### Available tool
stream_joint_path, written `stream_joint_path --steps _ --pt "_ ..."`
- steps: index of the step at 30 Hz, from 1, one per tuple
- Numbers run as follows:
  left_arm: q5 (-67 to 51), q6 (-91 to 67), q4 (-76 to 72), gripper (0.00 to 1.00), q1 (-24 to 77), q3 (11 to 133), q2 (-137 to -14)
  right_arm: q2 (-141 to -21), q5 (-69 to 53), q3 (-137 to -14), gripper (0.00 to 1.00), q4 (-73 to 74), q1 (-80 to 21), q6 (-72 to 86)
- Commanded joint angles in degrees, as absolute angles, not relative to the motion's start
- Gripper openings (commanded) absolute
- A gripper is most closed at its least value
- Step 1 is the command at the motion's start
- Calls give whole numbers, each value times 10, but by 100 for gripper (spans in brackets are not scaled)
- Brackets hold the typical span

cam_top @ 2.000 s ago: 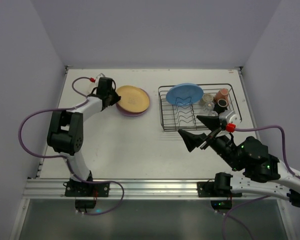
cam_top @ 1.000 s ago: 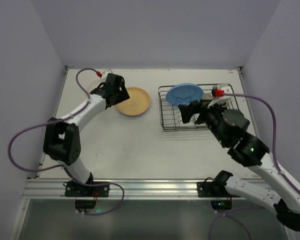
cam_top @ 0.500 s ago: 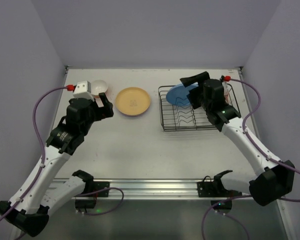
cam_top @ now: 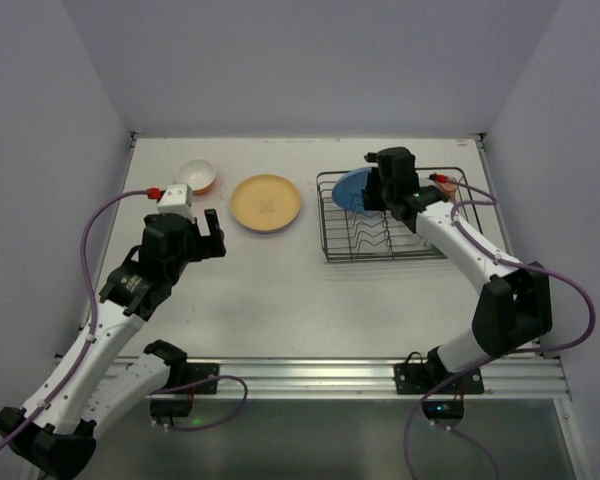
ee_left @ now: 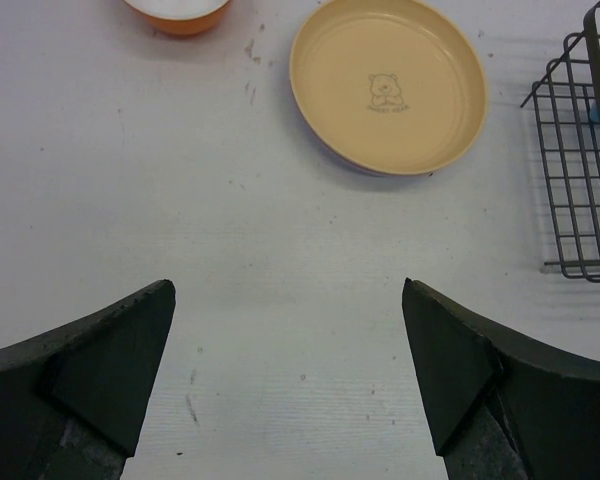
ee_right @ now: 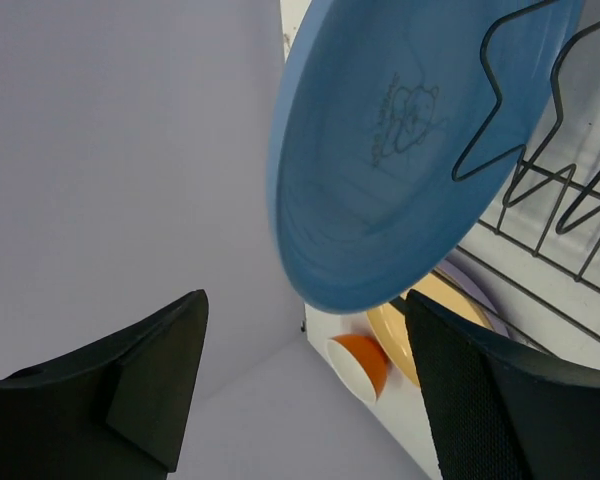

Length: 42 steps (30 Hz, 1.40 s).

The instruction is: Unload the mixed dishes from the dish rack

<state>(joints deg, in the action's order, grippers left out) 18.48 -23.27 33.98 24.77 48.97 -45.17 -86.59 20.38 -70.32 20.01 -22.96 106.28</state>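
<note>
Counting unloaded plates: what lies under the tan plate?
A lilac plate: only its rim shows past the edge of the tan plate. The rest, and anything else beneath, is covered.

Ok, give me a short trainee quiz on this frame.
1. True or false: the blue plate stands on edge in the dish rack.
2. What lies directly under the tan plate? A) a lilac plate B) the dish rack C) the blue plate
3. Fill in: the fingers of the left gripper are ___ (open or shut).

Key: 1 true; 2 A; 3 open.
</note>
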Motion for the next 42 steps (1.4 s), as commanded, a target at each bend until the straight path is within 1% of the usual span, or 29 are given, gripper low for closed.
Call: stream_joint_path --steps 1,2,6,7,8,9,10,11,13,14,16,17,19,20,23,27,34,37,39,42 --pt "181 -217 321 100 246 487 -441 -886 275 -740 80 211 -229 1107" --pt "178 -217 319 100 246 486 -442 -893 279 -747 72 202 -229 1105" --pt "168 -215 317 100 247 485 -445 -928 301 -761 65 182 -229 1103" --pt "167 -215 316 100 246 484 -444 -939 304 -763 60 173 -228 1100" --pt "167 -215 316 100 246 484 -444 -943 307 -763 52 161 -228 1097" --pt "167 -215 316 100 246 484 -443 -947 308 -765 48 161 -228 1102" --pt "167 -215 316 100 247 483 -443 -952 305 -761 42 157 -228 1105" --pt "166 -215 316 100 246 483 -443 -953 304 -756 32 141 -228 1104" --pt "163 -214 314 100 247 483 -445 -953 303 -744 28 118 -228 1107" --pt "162 -214 313 100 246 483 -446 -954 305 -737 20 111 -228 1112" --pt "159 -214 313 100 246 483 -447 -956 308 -731 14 110 -228 1130" --pt "158 -214 312 100 246 483 -447 -957 308 -727 7 101 -228 1135" --pt "157 -214 311 100 246 483 -447 -955 308 -717 6 92 -228 1157" --pt "154 -212 310 100 247 483 -447 -955 308 -716 3 91 -228 1171" --pt "153 -212 311 100 247 483 -449 -959 312 -723 0 91 -228 1180" --pt "154 -212 310 100 247 483 -446 -965 312 -741 0 92 -228 1157" --pt "152 -212 309 100 247 481 -446 -951 325 -731 0 63 -225 1131" --pt "152 -211 309 100 246 481 -446 -936 326 -719 0 12 -226 1100" --pt "152 -211 309 100 246 481 -446 -929 323 -717 0 4 -225 1078" --pt "152 -211 309 100 246 481 -446 -913 314 -710 0 -42 -224 1019"
